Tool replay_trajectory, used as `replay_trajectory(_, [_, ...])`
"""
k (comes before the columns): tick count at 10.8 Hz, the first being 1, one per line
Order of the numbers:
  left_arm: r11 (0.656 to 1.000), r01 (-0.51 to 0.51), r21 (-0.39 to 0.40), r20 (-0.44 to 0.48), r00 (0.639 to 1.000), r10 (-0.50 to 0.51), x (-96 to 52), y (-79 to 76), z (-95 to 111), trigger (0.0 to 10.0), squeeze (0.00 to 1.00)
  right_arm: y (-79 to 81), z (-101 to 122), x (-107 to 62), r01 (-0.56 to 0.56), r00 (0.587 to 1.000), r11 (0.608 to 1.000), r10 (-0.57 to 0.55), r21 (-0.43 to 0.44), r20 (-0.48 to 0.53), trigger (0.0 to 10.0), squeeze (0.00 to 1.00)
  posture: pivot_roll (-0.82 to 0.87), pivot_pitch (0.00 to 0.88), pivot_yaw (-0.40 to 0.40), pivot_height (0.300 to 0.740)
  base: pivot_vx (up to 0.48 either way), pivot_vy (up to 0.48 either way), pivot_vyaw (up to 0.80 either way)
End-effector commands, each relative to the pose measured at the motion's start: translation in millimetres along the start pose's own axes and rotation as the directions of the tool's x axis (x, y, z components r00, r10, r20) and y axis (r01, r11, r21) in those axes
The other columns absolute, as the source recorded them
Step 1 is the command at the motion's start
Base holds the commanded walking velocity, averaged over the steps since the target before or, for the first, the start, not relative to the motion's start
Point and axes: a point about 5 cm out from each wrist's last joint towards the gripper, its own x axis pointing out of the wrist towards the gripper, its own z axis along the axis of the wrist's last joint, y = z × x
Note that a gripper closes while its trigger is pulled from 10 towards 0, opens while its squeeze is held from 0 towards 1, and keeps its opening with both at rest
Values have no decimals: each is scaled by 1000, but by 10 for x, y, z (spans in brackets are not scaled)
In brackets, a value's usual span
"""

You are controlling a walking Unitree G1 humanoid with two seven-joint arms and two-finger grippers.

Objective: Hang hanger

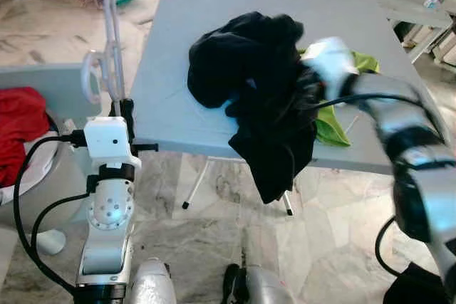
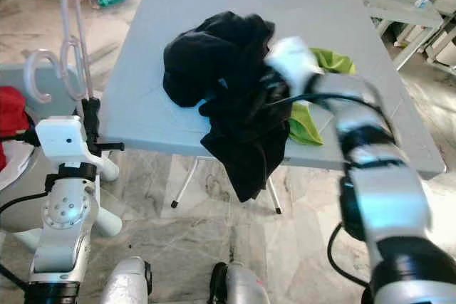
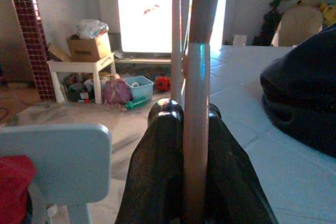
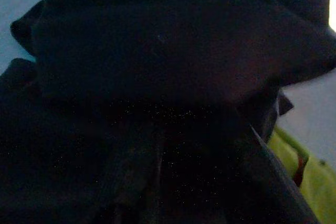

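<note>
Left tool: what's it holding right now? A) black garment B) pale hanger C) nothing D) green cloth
B: in the left wrist view the left tool has its black fingers closed on the pale hanger, whose hook rises beside the grey table; the black garment and green cloth lie on the table by the right tool.

A heap of clothing (image 1: 249, 83) is piled on the desk (image 1: 214, 5) toward its near edge, with part draped over that edge. A second garment (image 1: 335, 122) lies to its right, partly beneath it. Off the desk's near left corner a hanger (image 1: 107, 55) is held upright, a chair (image 1: 50, 83) further left.
</note>
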Motion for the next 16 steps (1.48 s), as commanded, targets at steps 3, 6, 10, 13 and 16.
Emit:
replay_trajectory(3, [999, 48, -10, -13, 999, -48, 20, -64, -27, 10000, 0, -2, -313, -407, -65, 995, 997, 63, -31, -72, 10000, 1000, 117, 145, -97, 740, 0, 0, 0])
replay_trajectory(6, [999, 48, -8, -17, 999, -48, 4, -49, -36, 10000, 0, 46, -331, -636, -177, 983, 971, 167, 160, 71, 10000, 1000, 117, 149, -95, 740, 0, 0, 0])
replay_trajectory(10, [998, 63, -12, -22, 998, -63, -7, -72, -41, 10000, 0, 557, -396, -455, -370, 925, 847, 296, 382, 238, 10000, 1000, 121, 153, -87, 740, 0, 0, 0])
replay_trajectory(13, [998, 65, -16, -32, 997, -65, -49, -85, -43, 10000, 0, 941, -615, -133, -322, 947, 778, 271, 539, 175, 10000, 1000, 125, 173, -92, 740, 0, 0, 0])
replay_trajectory(16, [998, 66, -21, -33, 997, -67, -36, -107, -43, 10000, 0, 819, -796, 97, 76, 984, 863, 16, 500, -177, 10000, 1000, 129, 171, -103, 740, 0, 0, 0])
